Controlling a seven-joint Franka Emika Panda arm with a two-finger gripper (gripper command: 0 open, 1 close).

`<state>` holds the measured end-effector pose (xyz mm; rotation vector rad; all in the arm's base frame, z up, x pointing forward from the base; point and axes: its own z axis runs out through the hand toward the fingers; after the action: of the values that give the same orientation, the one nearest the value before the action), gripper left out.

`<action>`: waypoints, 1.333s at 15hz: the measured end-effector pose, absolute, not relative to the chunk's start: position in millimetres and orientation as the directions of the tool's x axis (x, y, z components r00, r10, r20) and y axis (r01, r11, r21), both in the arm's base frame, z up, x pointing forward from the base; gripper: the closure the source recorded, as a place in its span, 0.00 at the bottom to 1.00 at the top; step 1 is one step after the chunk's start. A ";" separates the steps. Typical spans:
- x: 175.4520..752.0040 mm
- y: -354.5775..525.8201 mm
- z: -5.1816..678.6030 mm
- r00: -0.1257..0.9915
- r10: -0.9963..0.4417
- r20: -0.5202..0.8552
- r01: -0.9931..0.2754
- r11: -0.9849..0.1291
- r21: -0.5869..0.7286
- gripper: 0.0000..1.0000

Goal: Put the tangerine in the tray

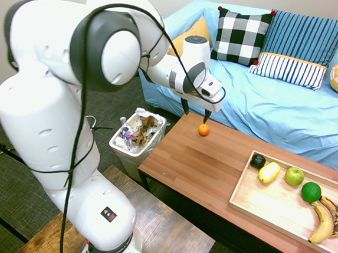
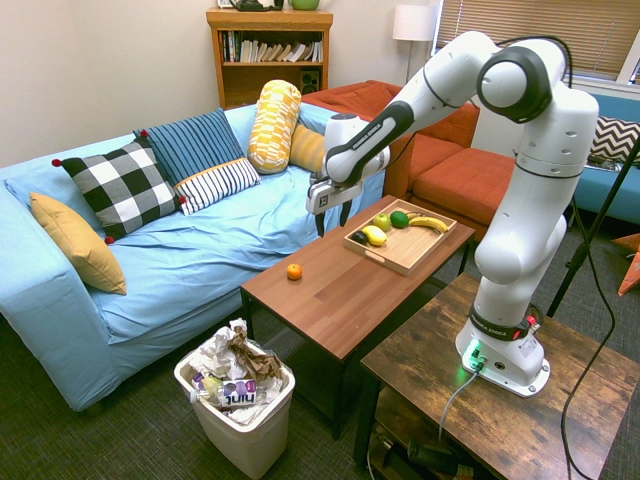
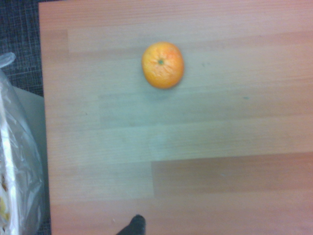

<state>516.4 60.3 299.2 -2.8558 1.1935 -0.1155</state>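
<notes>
The tangerine [image 1: 203,130] is a small orange fruit lying alone on the wooden coffee table near its sofa-side corner [image 2: 294,271]. In the wrist view the tangerine [image 3: 163,65] sits on bare wood. My gripper [image 1: 195,113] hangs in the air above the table, well above and beside the fruit, touching nothing. In the second exterior view the gripper [image 2: 332,220] points down with its fingers apart, open and empty. The light-wood tray [image 1: 270,203] lies at the table's other end [image 2: 400,247].
The tray holds a lemon [image 1: 269,171], a green apple [image 1: 293,176], a lime [image 1: 311,191], a banana [image 1: 323,222] and a small dark fruit [image 1: 257,161]. A full trash bin [image 1: 137,135] stands off the table's end. The blue sofa [image 1: 286,110] runs along the far side.
</notes>
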 end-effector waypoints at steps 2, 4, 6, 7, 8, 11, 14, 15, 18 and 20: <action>540.7 76.3 261.0 0.697 -0.716 0.037 -0.714 -0.698 -0.044 0.00; 564.0 85.5 231.1 0.685 -0.727 0.034 -0.727 -0.686 -0.024 0.00; 582.4 94.4 206.4 0.671 -0.740 0.052 -0.741 -0.672 -0.004 0.00; 589.4 99.6 194.5 0.665 -0.744 0.057 -0.746 -0.666 0.006 0.00; 595.4 103.1 182.1 0.658 -0.750 0.062 -0.752 -0.659 0.017 0.00; 611.9 102.3 144.8 0.650 -0.756 0.073 -0.760 -0.648 0.049 0.00; 628.1 96.1 119.6 0.640 -0.764 0.080 -0.768 -0.637 0.058 0.00; 632.9 95.8 115.2 0.636 -0.767 0.082 -0.771 -0.634 0.055 0.00; 642.4 94.1 105.8 0.628 -0.774 0.085 -0.778 -0.626 0.051 1.00; 646.1 93.3 103.9 0.624 -0.777 0.086 -0.781 -0.622 0.048 1.00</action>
<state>646.1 93.3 103.9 -2.9034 1.3957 -0.0917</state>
